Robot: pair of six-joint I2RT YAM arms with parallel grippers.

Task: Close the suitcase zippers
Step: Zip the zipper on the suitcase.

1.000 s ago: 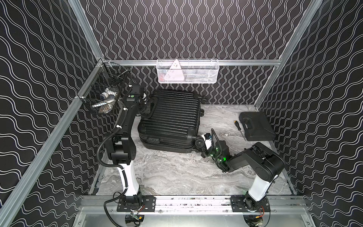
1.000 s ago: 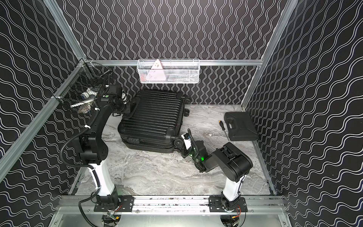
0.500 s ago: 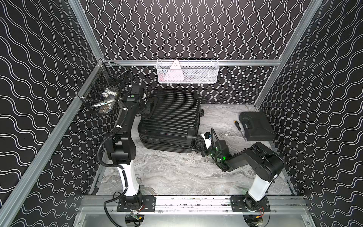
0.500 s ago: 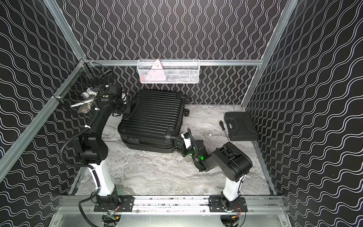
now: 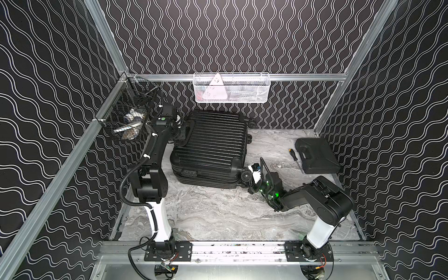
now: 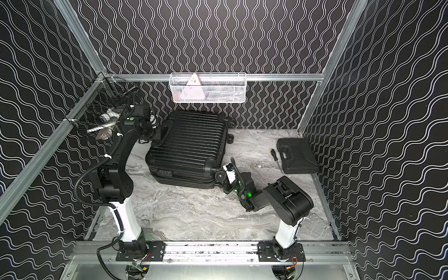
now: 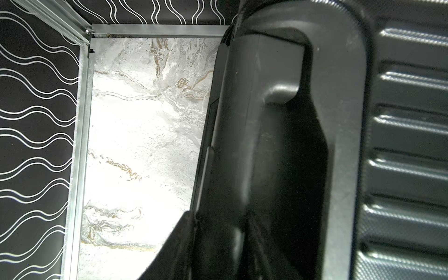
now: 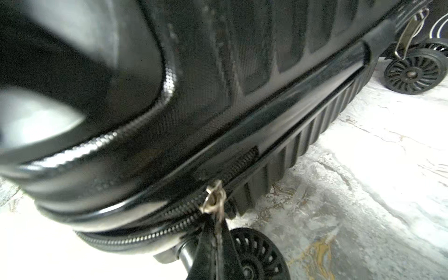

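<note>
Suitcase [image 5: 211, 145]: I see it lying flat at the back left of the counter [image 5: 218, 213], shells together.
Left gripper [image 5: 181, 132]: partly closed, clamped on the handle [image 7: 274, 101].
Right gripper [image 8: 215, 244]: pinched tight on the zipper pull [image 8: 213, 197] at the near corner.
In my way: spinner wheel [image 8: 259, 254], just beside that gripper.
Nearby: tool case [image 5: 316, 156] and screwdriver [image 5: 294, 155], side by side.

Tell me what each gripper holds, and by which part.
The right gripper pinches the zipper pull by its hanging tab. The left gripper appears clamped around the suitcase handle.
</note>
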